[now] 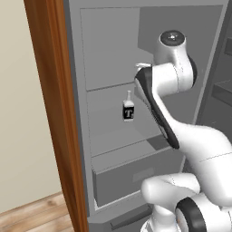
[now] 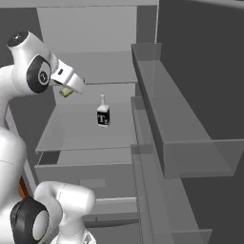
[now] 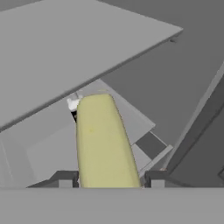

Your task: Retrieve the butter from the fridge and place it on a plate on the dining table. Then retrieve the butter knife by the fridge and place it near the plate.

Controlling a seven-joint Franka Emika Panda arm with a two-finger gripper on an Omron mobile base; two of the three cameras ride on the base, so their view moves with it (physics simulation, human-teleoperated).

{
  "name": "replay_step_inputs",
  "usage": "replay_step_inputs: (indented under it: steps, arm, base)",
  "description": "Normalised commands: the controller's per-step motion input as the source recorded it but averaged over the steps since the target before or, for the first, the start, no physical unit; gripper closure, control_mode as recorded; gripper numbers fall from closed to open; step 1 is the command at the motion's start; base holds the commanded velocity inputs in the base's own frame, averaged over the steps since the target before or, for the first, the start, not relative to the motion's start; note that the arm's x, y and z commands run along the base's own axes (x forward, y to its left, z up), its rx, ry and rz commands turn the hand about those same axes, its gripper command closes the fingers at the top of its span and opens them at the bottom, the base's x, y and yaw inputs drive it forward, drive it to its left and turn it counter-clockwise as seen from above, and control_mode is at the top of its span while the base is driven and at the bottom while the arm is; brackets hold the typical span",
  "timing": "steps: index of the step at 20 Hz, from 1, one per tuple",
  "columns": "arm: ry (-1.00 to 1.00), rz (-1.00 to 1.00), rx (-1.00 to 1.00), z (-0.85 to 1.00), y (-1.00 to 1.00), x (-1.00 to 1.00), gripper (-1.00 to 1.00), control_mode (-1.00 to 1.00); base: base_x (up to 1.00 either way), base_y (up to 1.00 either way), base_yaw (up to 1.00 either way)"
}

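Light grey fridge shelf [image 2: 71, 128] with a small white dark-labelled bottle [image 2: 103, 115] upright on it.

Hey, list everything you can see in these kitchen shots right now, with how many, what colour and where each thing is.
fridge: one, dark grey with light grey inside, open in front of the robot.
shelves: several, light grey, inside the fridge.
door bins: grey, on the open door at the right.
drawer: one, grey, below the shelves.
bottle: one, white with a dark label, upright on a middle shelf.
side panel: one, wood-brown, left of the fridge.
wall: beige, further left.
floor: light wood planks, lower left.
butter: one pale yellow stick, between the gripper's fingers, lifted above the shelf.
gripper: one, dark fingertips, shut on the butter.
arm: one, white with dark joints, reaching into the fridge.
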Motion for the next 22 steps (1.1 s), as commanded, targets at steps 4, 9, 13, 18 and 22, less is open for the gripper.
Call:
replay_step_inputs:
  steps: [4, 9, 13, 18, 22]
  arm:
    - [0.00, 0.05, 0.14, 0.06, -0.13, -1.00, 1.00, -1.00]
    - [0.00, 0.08, 0.12, 0.00, -0.20, -1.00, 1.00, -1.00]
    - [0.01, 0.24, 0.01, 0.00, -0.05, -1.00, 1.00, -1.00]
    - [0.09, 0.34, -0.01, -0.06, 0.00, -0.81, 1.00, -1.00]
    - [0.14, 0.21, -0.08, -0.29, 0.00, -0.42, 1.00, -1.00]
  base:
    - [0.00, 0.00, 0.00]
    - [0.00, 0.00, 0.00]
    - [0.00, 0.00, 0.00]
    - [0.00, 0.00, 0.00]
    - [0.00, 0.00, 0.00]
